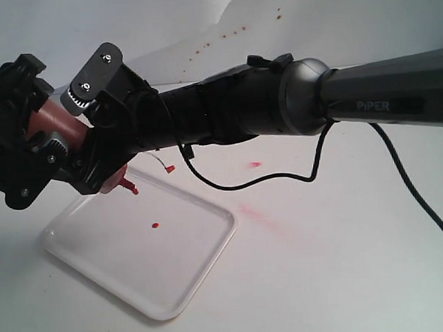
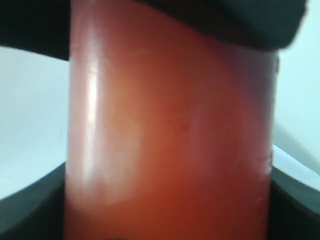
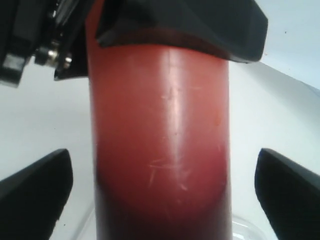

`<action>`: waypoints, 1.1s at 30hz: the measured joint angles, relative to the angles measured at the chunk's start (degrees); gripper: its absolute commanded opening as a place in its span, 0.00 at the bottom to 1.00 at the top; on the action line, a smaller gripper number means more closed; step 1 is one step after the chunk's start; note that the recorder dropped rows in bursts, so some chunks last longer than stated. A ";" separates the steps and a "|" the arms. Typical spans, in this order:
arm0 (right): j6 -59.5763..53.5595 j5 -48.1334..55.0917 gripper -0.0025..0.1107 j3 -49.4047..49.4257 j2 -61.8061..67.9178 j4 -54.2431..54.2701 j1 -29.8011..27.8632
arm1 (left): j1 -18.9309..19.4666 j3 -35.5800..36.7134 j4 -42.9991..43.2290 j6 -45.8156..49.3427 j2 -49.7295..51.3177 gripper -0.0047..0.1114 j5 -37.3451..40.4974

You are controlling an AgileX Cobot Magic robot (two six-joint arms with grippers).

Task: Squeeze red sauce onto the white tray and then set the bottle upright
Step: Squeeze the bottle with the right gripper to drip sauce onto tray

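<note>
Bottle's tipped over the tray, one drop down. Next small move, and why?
Probably close the right gripper on the bottle: its fingers stand clear of its wall, the left gripper holds it nozzle-down over the white tray, and only one small blob of red sauce lies there.

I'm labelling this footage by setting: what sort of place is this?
Probably a robotics test bench, not a kitchen: a PIPER-marked arm reaches over a plain white table, a white backdrop stands behind, and the bottle is held near a white tray.
</note>
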 measured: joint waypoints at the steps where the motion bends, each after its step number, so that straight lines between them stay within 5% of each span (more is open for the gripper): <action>1: -0.26 0.00 0.66 0.00 0.00 0.31 0.00 | 0.00 0.00 0.00 0.00 0.00 0.04 0.00; 6: -0.49 0.00 0.23 0.00 0.00 0.56 0.00 | 0.00 0.00 0.08 0.10 0.00 0.04 0.00; 10: -0.49 0.00 0.02 0.00 0.00 0.56 0.00 | 0.00 0.00 0.08 0.10 0.00 0.04 0.00; 20: -0.49 0.00 0.02 0.00 0.00 -1.14 0.00 | 0.00 0.00 0.08 0.10 0.00 0.04 -0.21; 25: -0.38 0.00 0.19 0.00 0.00 -1.29 0.00 | 0.00 0.00 0.08 0.10 0.00 0.04 -0.21; 33: -0.38 0.00 0.74 -0.03 0.00 -1.29 0.00 | 0.00 0.00 0.08 0.10 0.00 0.04 -0.09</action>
